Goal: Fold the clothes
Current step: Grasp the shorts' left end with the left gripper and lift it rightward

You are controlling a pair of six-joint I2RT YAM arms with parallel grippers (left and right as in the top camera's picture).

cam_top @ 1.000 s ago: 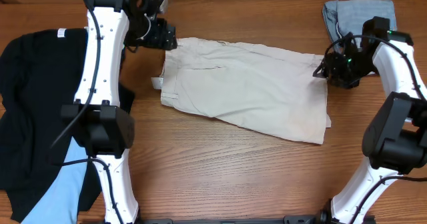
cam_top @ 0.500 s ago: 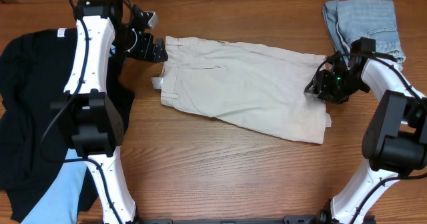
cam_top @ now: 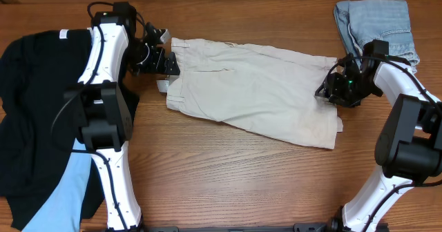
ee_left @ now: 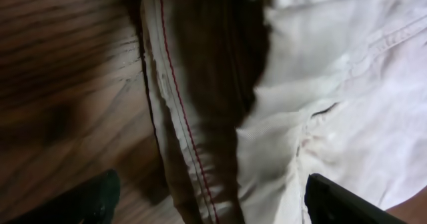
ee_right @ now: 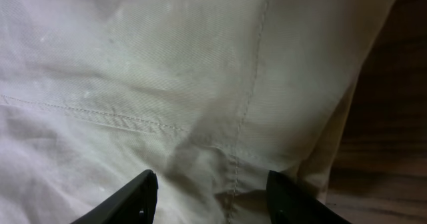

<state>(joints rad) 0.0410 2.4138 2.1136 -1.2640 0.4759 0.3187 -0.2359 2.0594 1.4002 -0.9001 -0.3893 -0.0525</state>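
The beige khaki shorts (cam_top: 255, 94) lie flat across the middle of the table, waistband at the left. My left gripper (cam_top: 168, 63) is at the waistband end, open. In the left wrist view its jaws (ee_left: 213, 211) stand wide on either side of the red-stitched waistband edge (ee_left: 180, 137). My right gripper (cam_top: 328, 90) rests on the right leg hem, open. Its two fingers (ee_right: 127, 201) are apart in the right wrist view, with flat beige cloth (ee_right: 167, 64) between them.
A black garment (cam_top: 34, 108) covers the left side of the table, with a light-blue shirt (cam_top: 65, 197) at its lower edge. Pale denim shorts (cam_top: 380, 21) lie folded at the back right. Bare wooden table (cam_top: 228, 184) runs along the front.
The left gripper has come down to the waistband edge and opened wider. The right gripper moved down-left onto the hem, then stayed still.
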